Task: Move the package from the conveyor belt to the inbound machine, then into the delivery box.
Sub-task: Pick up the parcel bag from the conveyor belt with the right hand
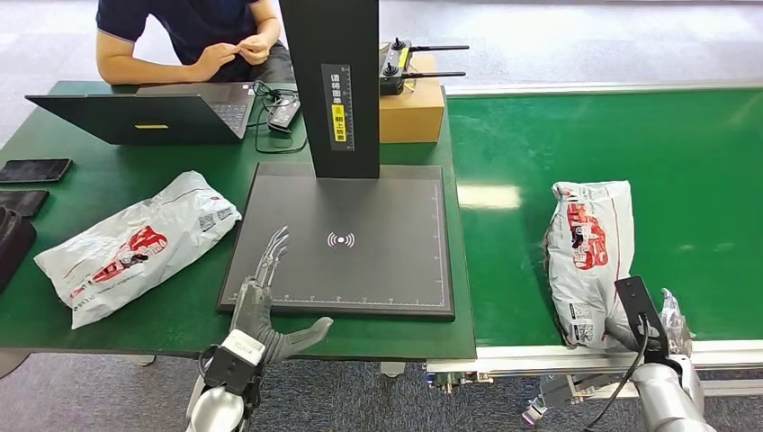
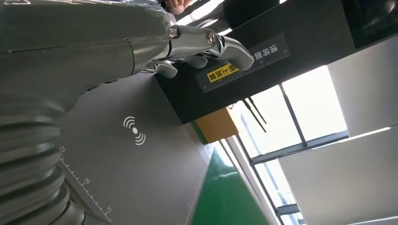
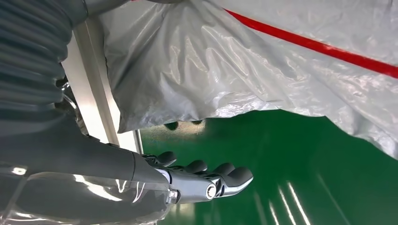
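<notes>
A white plastic package [image 1: 589, 252] with red print lies on the green conveyor belt [image 1: 702, 180], its near end at the belt's front edge. My right hand [image 1: 661, 328] is at that near end, fingers spread. In the right wrist view its fingers [image 3: 206, 180] hover over the belt [image 3: 291, 187], a gap below the package [image 3: 263, 65], holding nothing. The inbound machine is a dark scanning plate [image 1: 360, 270] with a black column [image 1: 333, 81]. My left hand [image 1: 270, 292] reaches over the plate's front left corner, fingers straight, thumb out, empty. The left wrist view shows its fingers [image 2: 206, 44] above the plate [image 2: 141, 168].
A second white package [image 1: 135, 243] lies on the green table left of the plate. A cardboard box [image 1: 411, 112] with a remote control on it stands behind the plate. A laptop [image 1: 144, 112], phones [image 1: 31, 171] and a seated person [image 1: 198, 36] are at the back left.
</notes>
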Robot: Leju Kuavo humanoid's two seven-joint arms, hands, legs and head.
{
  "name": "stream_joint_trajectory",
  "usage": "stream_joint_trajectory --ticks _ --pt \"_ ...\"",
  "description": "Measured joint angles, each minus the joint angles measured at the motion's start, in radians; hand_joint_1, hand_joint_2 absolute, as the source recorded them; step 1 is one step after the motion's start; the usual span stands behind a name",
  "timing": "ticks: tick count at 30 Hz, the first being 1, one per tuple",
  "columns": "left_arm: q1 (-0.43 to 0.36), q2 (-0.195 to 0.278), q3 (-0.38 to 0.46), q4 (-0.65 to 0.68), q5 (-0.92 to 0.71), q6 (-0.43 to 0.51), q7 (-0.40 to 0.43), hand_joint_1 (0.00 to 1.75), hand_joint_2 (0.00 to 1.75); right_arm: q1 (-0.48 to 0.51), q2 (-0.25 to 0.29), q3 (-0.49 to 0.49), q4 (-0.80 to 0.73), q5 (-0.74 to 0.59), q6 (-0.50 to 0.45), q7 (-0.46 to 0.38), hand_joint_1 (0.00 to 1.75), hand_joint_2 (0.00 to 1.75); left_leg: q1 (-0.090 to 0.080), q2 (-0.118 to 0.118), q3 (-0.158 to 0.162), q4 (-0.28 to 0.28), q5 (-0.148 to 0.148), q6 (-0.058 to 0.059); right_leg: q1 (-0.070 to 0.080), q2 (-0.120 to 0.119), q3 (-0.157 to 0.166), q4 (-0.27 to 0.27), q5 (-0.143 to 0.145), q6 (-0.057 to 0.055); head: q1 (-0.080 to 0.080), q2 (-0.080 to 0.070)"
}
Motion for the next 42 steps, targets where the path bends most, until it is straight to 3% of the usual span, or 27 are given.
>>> stream_joint_trajectory --ticks 5,7,11,14,17,30,42 --pt "-0.014 0.0 -0.004 0.01 0.003 -0.002 0.005 0.0 1.75 -0.01 -0.002 0.006 0.006 0.055 0.045 0.033 0.01 1.75 0.0 0.0 0.006 0.0 -0.001 0.001 0.0 0.0 0.007 -0.001 0.0 0.0 0.0 0.0" --pt "-0.015 0.0 -0.004 0.01 0.005 0.001 0.008 0.0 1.75 -0.013 -0.002 0.008 0.006 0.071 0.049 0.035 0.15 1.75 0.0 0.0 0.007 0.0 -0.001 0.002 0.0 0.0 0.008 -0.001 0.0 0.001 0.0 0.0" --pt "-0.014 0.0 -0.004 0.01 0.007 0.005 0.015 0.0 1.75 -0.017 0.005 0.014 0.006 0.095 0.049 0.027 1.29 1.75 0.0 0.0 0.008 0.0 -0.002 0.002 0.0 0.0 0.01 -0.002 0.0 0.001 0.0 0.0" --pt "-0.012 0.0 -0.004 0.01 0.009 0.007 0.018 0.0 1.75 -0.016 0.014 0.017 0.006 0.103 0.037 0.006 1.51 1.75 0.0 0.001 0.008 0.0 -0.002 0.002 0.0 0.001 0.011 -0.003 0.001 0.002 0.0 0.0" --pt "-0.008 0.0 -0.004 0.01 0.01 0.01 0.022 0.0 1.75 -0.017 0.023 0.022 0.006 0.111 0.023 -0.011 1.58 1.75 0.0 0.001 0.008 0.0 -0.002 0.003 0.0 0.001 0.011 -0.003 0.001 0.003 0.0 0.0" --pt "0.018 0.0 -0.003 -0.004 0.017 0.025 0.026 0.0 1.75 -0.026 0.054 0.025 0.005 0.117 -0.02 -0.057 1.58 1.75 0.0 0.001 0.006 0.0 -0.001 0.005 0.0 0.0 0.01 -0.004 0.003 0.006 0.0 0.0" --pt "0.031 0.0 -0.003 -0.013 0.029 0.052 0.028 0.0 1.75 -0.015 0.095 0.031 -0.125 0.073 -0.167 -0.165 1.63 1.75 0.0 0.0 0.001 0.0 0.0 0.005 0.0 0.0 0.004 -0.004 0.002 0.006 0.0 0.0"
